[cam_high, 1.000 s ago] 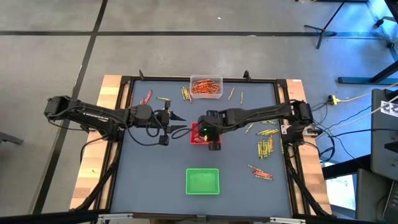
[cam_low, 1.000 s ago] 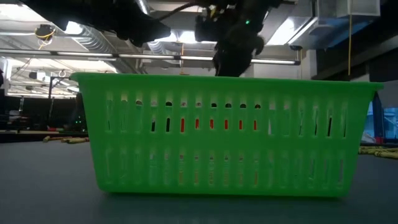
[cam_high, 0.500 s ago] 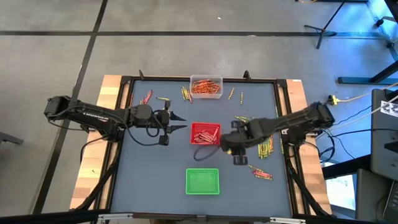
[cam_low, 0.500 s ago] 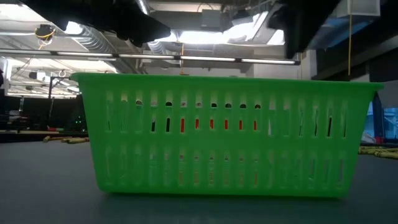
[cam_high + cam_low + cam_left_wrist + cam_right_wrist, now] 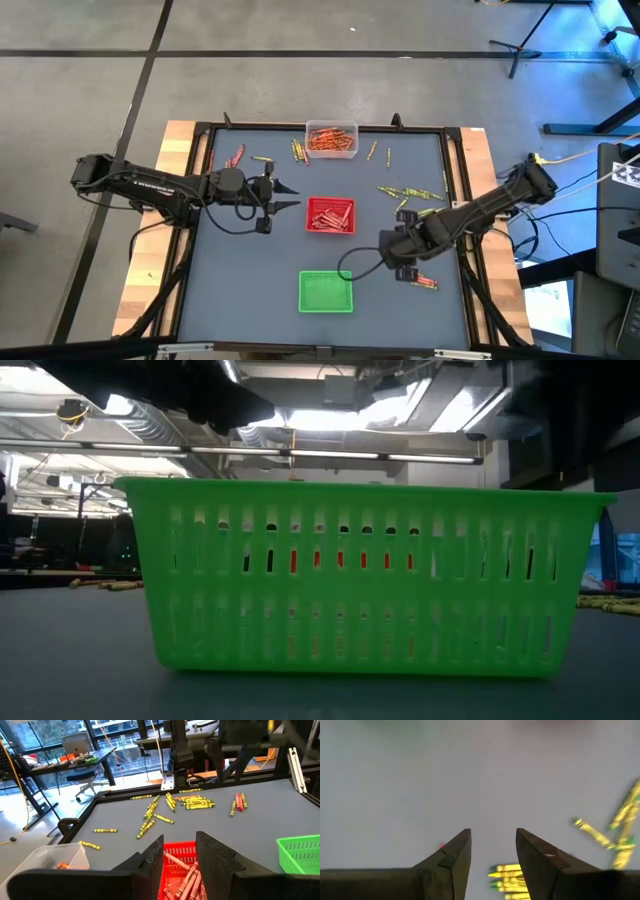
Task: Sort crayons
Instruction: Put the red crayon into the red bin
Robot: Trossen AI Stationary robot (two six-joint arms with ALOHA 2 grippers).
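Note:
Crayons lie loose on the grey table: yellow-green ones (image 5: 410,192) at the right, red ones (image 5: 421,282) at the near right, more (image 5: 297,150) at the far side. My right gripper (image 5: 400,262) hangs open above the table's right half, pointing down, with nothing between its fingers. In its wrist view (image 5: 492,845) a bundle of yellow-green crayons (image 5: 506,874) lies just below. My left gripper (image 5: 287,197) waits open at the left of the red tray (image 5: 330,215). Its fingers (image 5: 177,852) point level at the tray, which holds red crayons (image 5: 185,880).
A clear tray (image 5: 331,139) of orange crayons stands at the far edge. A green tray (image 5: 326,291) stands near the front edge and fills the low view (image 5: 370,580). A dark cable loop (image 5: 350,265) hangs beside my right gripper. Raised frame rails (image 5: 455,170) border the table.
My right gripper has swung from above the red tray toward the table's right and near edges. It has turned about its own axis on the way and now hangs over the loose crayons at the right. The trays and crayons lie as before.

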